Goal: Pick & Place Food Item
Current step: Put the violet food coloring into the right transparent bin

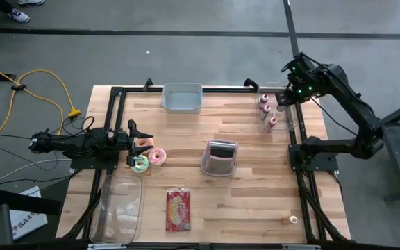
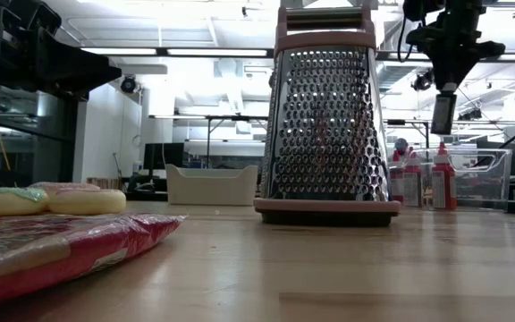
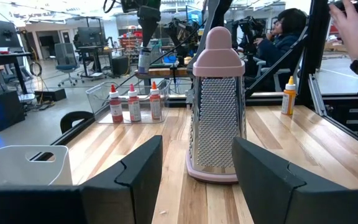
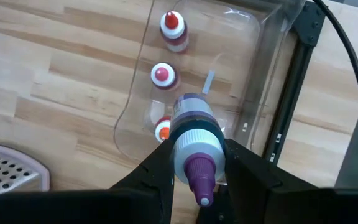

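The right pincer (image 4: pixel 199 163) was clamped on a purple-capped squeeze bottle (image 4: pixel 191 134), carrying it nozzle toward the wrist, above a clear tray (image 4: pixel 257 74) at the far right corner of the bench (image 1: pixel 255 194). Three red-capped bottles (image 4: pixel 165 78) stood in a row at the tray's inner edge. The height probably gave room to clear their tips before setting this one beside them.

The left pincer (image 1: pixel 135 144) was held up at the left edge of the bench, fingers (image 3: pixel 138 171) spread wide and holding nothing, just beside two frosted doughnuts (image 1: pixel 149 159), perhaps waiting its turn. A pink box grater (image 1: pixel 219 157) stood mid-bench, a red snack packet (image 1: pixel 178 210) lay nearer the front, and a grey tub (image 1: pixel 182 98) sat at the far edge.
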Action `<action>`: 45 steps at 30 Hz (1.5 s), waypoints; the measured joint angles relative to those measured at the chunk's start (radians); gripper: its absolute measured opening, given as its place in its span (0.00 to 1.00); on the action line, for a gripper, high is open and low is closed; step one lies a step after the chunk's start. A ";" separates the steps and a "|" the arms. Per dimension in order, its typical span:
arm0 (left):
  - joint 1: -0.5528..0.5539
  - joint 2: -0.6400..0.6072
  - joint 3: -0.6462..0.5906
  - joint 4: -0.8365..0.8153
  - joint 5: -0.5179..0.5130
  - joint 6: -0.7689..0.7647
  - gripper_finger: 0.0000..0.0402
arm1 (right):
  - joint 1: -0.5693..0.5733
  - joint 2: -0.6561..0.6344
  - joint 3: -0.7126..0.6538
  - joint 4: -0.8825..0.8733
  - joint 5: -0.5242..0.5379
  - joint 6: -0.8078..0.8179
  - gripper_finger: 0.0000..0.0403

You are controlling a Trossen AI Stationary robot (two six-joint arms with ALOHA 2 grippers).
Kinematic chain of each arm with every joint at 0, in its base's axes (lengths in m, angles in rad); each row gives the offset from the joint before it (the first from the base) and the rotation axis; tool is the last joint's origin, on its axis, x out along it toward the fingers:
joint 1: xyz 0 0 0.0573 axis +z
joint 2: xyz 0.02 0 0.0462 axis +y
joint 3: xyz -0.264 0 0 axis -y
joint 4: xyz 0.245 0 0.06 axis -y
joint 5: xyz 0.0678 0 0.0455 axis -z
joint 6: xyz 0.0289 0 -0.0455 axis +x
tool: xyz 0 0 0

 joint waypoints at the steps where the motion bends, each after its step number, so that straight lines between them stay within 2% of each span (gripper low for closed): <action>1: 0.000 0.000 0.000 0.000 0.000 0.000 0.47 | 0.000 0.000 0.000 0.000 0.000 0.000 0.27; 13: 0.000 0.000 0.000 0.000 0.000 0.000 0.47 | 0.000 0.000 0.000 0.005 0.033 0.079 0.27; 23: 0.000 0.000 0.000 0.000 0.000 0.000 0.47 | 0.004 0.000 -0.008 -0.032 0.141 0.191 0.27; 29: 0.000 0.000 0.000 0.000 0.000 0.000 0.47 | 0.005 0.000 -0.096 -0.022 0.135 0.213 0.27; 33: 0.000 0.000 0.000 0.000 0.000 0.000 0.47 | 0.005 0.000 -0.156 0.028 0.098 0.214 0.27; 45: 0.000 0.000 0.000 0.000 0.000 0.000 0.47 | 0.005 0.000 -0.322 0.145 0.074 0.240 0.27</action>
